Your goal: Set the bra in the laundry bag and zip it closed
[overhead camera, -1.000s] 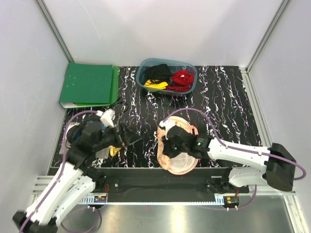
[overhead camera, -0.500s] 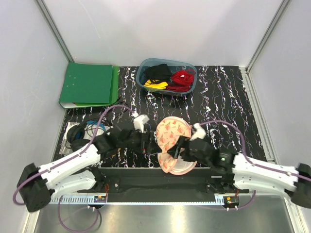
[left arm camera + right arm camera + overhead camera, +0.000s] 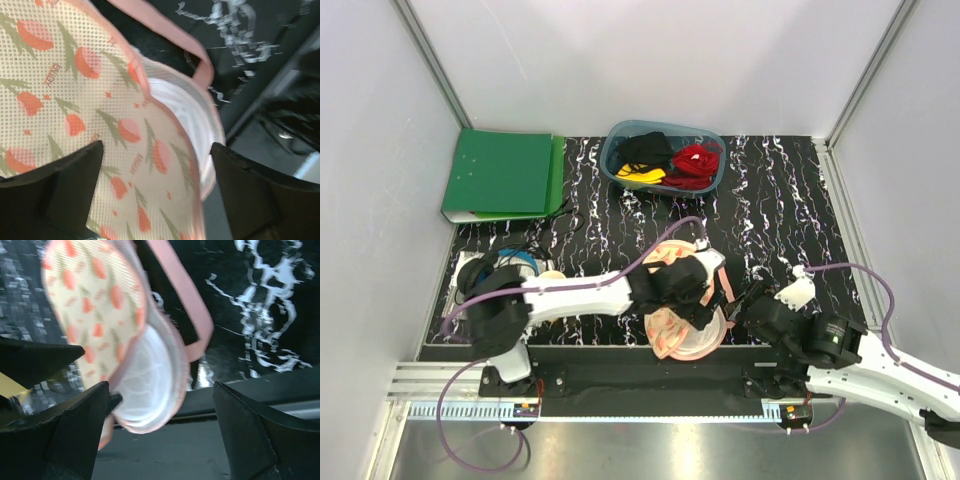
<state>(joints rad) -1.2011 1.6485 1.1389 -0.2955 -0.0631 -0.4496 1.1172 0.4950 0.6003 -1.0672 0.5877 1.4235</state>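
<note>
Empty-handed at laundry bag point(image 3: 692, 338), lower centre; bra point(image 3: 642, 174) not in yet
L gripper point(image 3: 157, 150) fingers apart over printed lid; R gripper point(image 3: 161, 387) fingers apart, just right. Bra in tub point(image 3: 720, 170), top centre: pinch yellow cup only, not red garment point(image 3: 695, 160) or black garment point(image 3: 645, 148).

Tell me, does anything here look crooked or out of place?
The laundry bag looks askew. Its two round halves don't line up, so the pale lining shows beside the printed side. Its nearer half also seems to poke past the near edge of the table.
</note>
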